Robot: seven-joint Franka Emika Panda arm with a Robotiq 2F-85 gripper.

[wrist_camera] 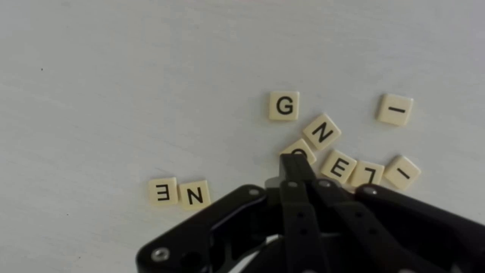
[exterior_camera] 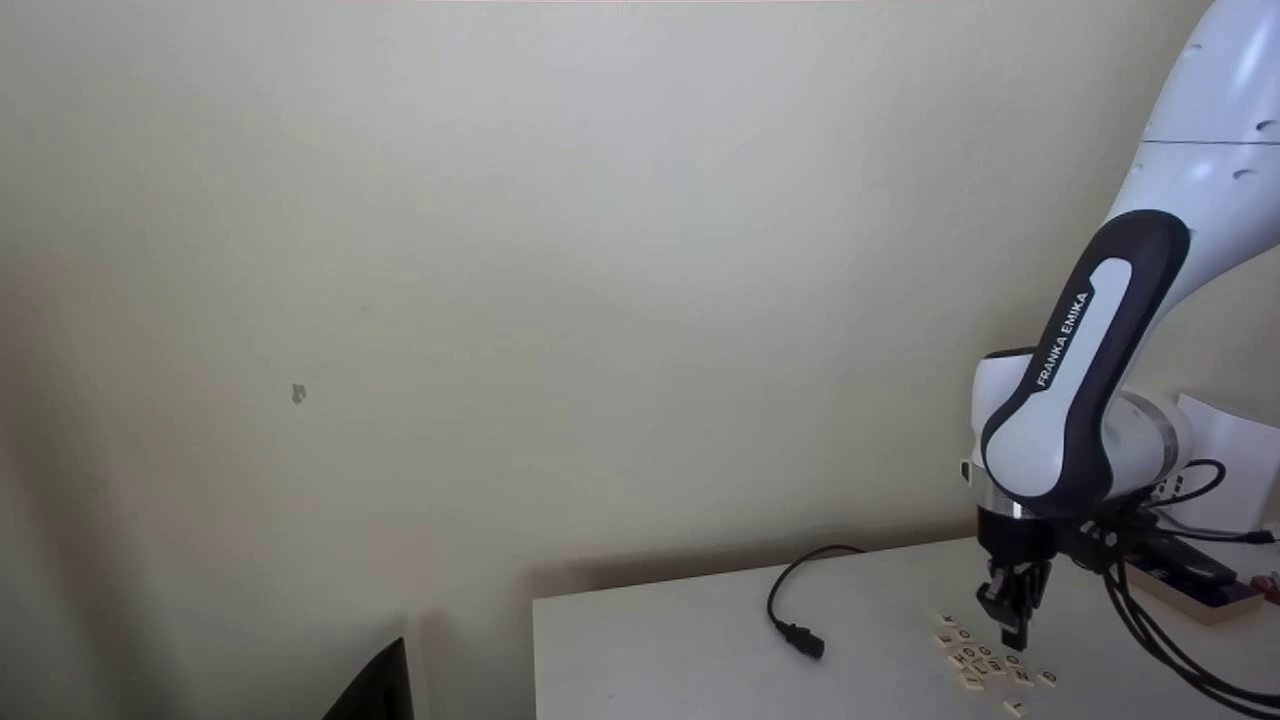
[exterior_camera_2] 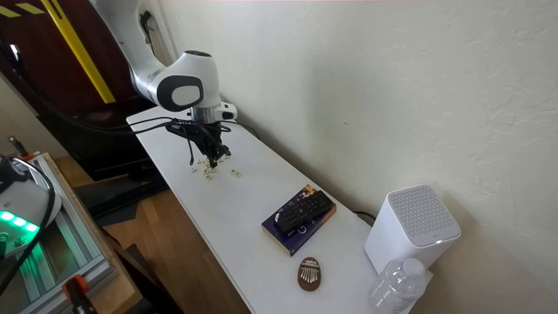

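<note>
Wrist view looked down, close over tiles (wrist_camera: 322,132). Both exterior views stood farther back, angled at wall (exterior_camera: 600,300), sharing arm (exterior_camera_2: 183,83) and table (exterior_camera_2: 231,218).

A white table (exterior_camera_2: 231,209) carries several small letter tiles (wrist_camera: 322,132), scattered with their letters facing upward. Directly on it there are also a dark blue book (exterior_camera_2: 296,239), a brown thumb piano (exterior_camera_2: 309,281), a white box (exterior_camera_2: 392,240) and a black cable (exterior_camera: 803,641).
</note>
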